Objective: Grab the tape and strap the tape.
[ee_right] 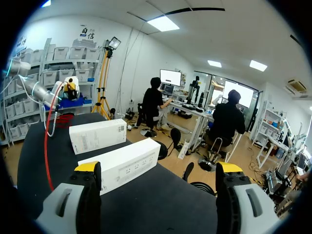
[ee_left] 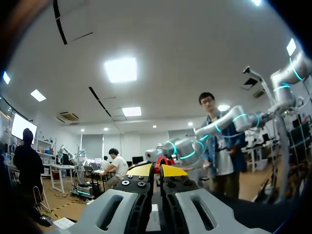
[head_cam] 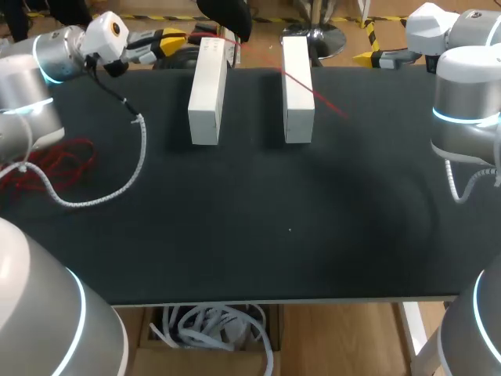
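Note:
A thin red tape (head_cam: pixel 313 90) stretches as a slightly bowed line from my left gripper (head_cam: pixel 174 37), over the two white boxes, to the table's right half. In the right wrist view the same red tape (ee_right: pixel 46 146) rises to the left gripper (ee_right: pixel 68 90). That gripper (ee_left: pixel 157 169) is at the far left corner with its yellow tips together, and a bit of red shows just past them. My right gripper (head_cam: pixel 368 56) is at the far right edge, pointing left. Its fingers (ee_right: pixel 87 170) stand wide apart with nothing between them.
Two long white boxes (head_cam: pixel 207 90) (head_cam: pixel 297 90) lie side by side at the back middle. Near the left edge lies a loose red bundle (head_cam: pixel 55 160). My left arm's white coiled cable (head_cam: pixel 117 184) sags over the black tabletop (head_cam: pixel 274 227).

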Robot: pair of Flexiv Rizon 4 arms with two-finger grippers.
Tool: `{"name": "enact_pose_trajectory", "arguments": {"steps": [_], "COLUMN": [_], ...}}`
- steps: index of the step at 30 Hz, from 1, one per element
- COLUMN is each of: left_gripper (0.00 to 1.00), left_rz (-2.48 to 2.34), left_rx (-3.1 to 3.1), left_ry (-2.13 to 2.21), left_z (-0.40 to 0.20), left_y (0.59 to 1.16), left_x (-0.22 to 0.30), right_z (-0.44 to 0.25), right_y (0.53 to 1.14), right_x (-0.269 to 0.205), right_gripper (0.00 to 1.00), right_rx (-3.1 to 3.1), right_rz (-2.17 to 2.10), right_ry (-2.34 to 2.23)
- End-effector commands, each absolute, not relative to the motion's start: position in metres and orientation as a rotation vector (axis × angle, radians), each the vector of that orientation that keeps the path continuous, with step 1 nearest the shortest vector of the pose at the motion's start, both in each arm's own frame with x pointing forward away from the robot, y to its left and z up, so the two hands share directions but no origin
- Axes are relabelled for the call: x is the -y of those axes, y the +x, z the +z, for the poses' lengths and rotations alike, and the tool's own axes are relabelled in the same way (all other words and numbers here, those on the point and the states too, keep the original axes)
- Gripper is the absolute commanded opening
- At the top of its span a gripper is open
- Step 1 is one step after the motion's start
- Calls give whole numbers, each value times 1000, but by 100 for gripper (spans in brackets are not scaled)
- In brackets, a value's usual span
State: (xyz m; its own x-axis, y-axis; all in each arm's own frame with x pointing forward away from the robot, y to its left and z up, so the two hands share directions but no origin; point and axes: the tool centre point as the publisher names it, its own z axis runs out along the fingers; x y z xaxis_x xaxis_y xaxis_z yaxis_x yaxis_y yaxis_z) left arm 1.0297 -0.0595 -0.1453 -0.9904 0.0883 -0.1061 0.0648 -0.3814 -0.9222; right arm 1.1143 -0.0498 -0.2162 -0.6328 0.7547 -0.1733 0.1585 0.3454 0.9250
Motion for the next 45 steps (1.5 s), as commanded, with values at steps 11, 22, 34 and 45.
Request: {"name": "enact_pose_trajectory", "arguments": {"steps": [11, 22, 34, 45], "left_gripper": [0, 0, 0, 0], "left_rz": [2724, 2767, 2797, 2787], "left_rx": [1827, 1790, 1645, 1558], "left_ry": [104, 120, -58, -181], "left_z": [-139, -140, -128, -119], "left_y": [974, 962, 950, 940], "left_x": [57, 59, 60, 61], "right_z": [-216, -216, -216, -216], "right_y": [1114, 1114, 1114, 1114], "right_x": [50, 50, 50, 50], "right_gripper": [100, 100, 100, 100], "right_rx": [-2014, -2014, -2014, -2014], "right_rz": [1290, 1290, 1290, 1290], "right_ry": [794, 794, 794, 794]}}
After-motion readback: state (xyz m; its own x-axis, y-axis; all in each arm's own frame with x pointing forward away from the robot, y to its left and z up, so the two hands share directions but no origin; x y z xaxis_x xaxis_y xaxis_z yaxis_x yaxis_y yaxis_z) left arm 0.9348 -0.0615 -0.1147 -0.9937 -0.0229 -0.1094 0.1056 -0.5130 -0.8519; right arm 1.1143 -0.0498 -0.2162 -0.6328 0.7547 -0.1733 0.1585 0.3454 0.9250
